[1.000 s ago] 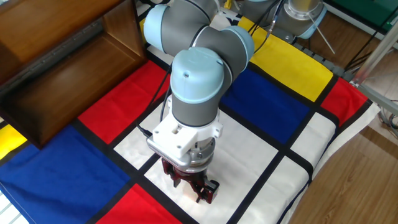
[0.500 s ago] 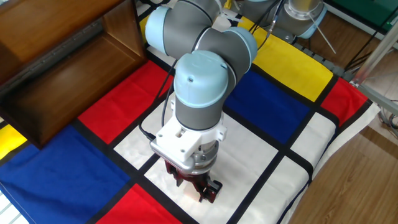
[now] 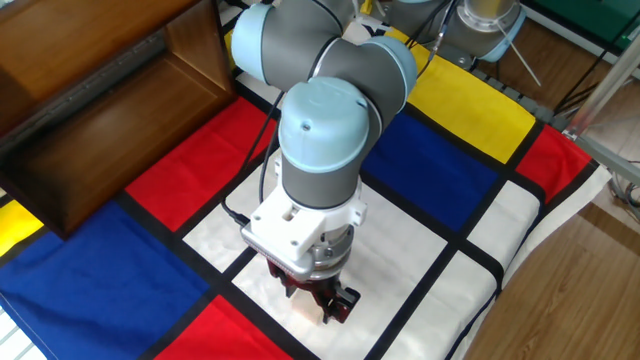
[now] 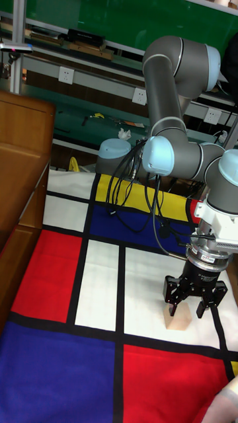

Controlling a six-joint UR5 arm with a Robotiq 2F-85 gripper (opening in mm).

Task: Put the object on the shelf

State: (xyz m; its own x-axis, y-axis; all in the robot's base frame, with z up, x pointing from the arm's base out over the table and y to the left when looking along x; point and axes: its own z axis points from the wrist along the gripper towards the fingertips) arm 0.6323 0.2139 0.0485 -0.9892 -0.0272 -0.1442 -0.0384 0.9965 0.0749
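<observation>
The object (image 4: 177, 320), a small pale wooden block, rests on a white cell of the cloth. My gripper (image 4: 192, 306) points straight down just above it, its dark fingers (image 4: 170, 296) spread open and the block low between them, toward the left finger. In the fixed view the gripper (image 3: 322, 303) sits under the wrist and partly hides the block. The shelf (image 3: 100, 100), dark brown wood, stands at the far left; its boards (image 4: 16, 198) lie well away from the gripper.
A cloth of red, blue, yellow and white cells (image 3: 450, 170) covers the table. Its right edge (image 3: 530, 260) drops to a wooden floor. A grey robot base (image 4: 116, 155) with black cables (image 4: 142, 192) stands at the back.
The arm and the gripper have barely moved. The fingers stay spread.
</observation>
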